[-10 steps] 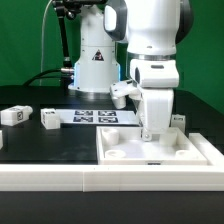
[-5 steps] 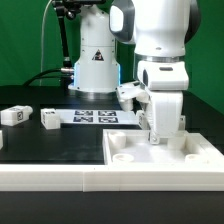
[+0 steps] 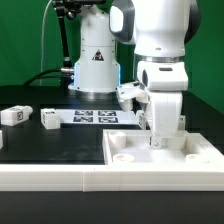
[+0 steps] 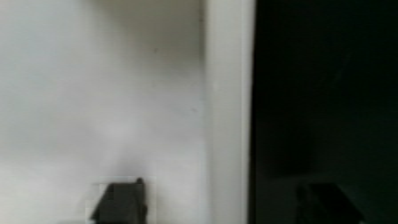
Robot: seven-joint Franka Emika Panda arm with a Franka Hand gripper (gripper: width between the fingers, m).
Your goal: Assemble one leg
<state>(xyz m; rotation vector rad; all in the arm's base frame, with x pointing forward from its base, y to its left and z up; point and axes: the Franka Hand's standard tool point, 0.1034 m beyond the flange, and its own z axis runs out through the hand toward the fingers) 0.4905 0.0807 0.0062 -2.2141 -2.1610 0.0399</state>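
The white square tabletop tray [image 3: 190, 158] lies at the front right, with round sockets in its corners. My gripper [image 3: 157, 140] reaches straight down onto its far middle part. In the wrist view my gripper [image 4: 221, 200] is open: the two dark fingertips [image 4: 121, 200] stand wide apart, one over the tray's white inside and one over the black table, with the tray's wall [image 4: 228, 110] between them. Two small white legs with tags lie far off at the exterior view's left, one [image 3: 48, 118] nearer the middle and one [image 3: 13, 115] at the edge.
The marker board [image 3: 95, 117] lies flat behind the tray, in front of the robot base [image 3: 95, 65]. A white raised border [image 3: 60, 178] runs along the table's front edge, against the tray's front.
From one second ago to half a second ago the arm and the tray shifted together toward the exterior view's right. Since then my gripper has begun to open.
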